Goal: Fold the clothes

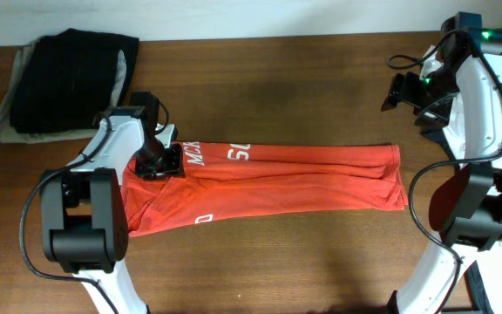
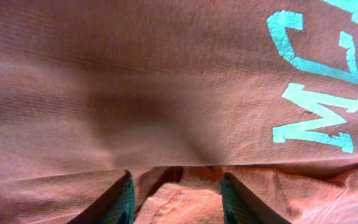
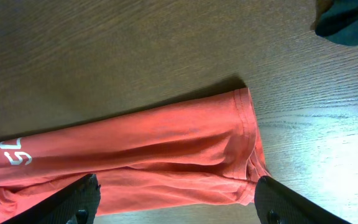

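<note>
We are folding the red-orange soft T-shirt (image 1: 303, 179), a long strip on the brown wooden table (image 1: 277, 78). Our left gripper (image 1: 158, 162) has cloth between its fingers (image 2: 124, 202); we cannot tell if it pinches. Our right gripper (image 3: 176, 208) hangs wide open. Next, we think: pinch tight, carry that end across.

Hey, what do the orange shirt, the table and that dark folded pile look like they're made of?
Orange shirt: soft matte knit, likely cotton jersey; fine knit texture, stitched hem, limp creases.
Table: brown wood or wood-look laminate, low sheen; grain lines, soft glare.
Dark folded pile: fabric, black with ribbed lines over a beige layer; fibre unclear.
</note>
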Controlling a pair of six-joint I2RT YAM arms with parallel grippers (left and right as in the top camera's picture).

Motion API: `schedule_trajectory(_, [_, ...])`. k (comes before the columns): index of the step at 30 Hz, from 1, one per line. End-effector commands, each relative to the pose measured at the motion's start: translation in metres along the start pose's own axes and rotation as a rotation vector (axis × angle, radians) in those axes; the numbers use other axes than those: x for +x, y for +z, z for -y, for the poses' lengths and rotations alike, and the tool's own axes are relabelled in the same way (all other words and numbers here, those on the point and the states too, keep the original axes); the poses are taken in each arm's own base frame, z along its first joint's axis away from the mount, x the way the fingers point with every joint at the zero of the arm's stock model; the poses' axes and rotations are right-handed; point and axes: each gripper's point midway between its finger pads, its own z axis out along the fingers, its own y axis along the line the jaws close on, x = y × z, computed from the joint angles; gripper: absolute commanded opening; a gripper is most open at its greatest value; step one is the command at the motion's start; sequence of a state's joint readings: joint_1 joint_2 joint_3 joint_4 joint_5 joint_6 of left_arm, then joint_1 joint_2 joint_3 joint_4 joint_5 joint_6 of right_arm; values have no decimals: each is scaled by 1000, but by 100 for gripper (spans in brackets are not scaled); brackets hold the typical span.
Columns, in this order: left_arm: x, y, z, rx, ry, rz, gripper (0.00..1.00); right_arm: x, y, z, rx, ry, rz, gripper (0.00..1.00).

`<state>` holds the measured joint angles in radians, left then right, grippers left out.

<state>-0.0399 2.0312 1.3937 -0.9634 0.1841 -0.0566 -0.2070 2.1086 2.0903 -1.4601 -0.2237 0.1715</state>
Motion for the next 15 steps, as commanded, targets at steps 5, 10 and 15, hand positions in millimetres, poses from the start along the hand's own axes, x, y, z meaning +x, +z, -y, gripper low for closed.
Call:
schedule_trajectory(5, [1, 1, 1, 11, -6, -4, 8, 1, 1, 1, -1, -10, 2, 83])
schedule_trajectory(10, [2, -6, 2, 12, -5, 4, 1, 0, 1, 0, -2, -11, 7, 83])
schedule_trajectory(15, [8, -26, 5, 13, -2, 23, 1, 0, 1, 0, -2, -11, 7, 83])
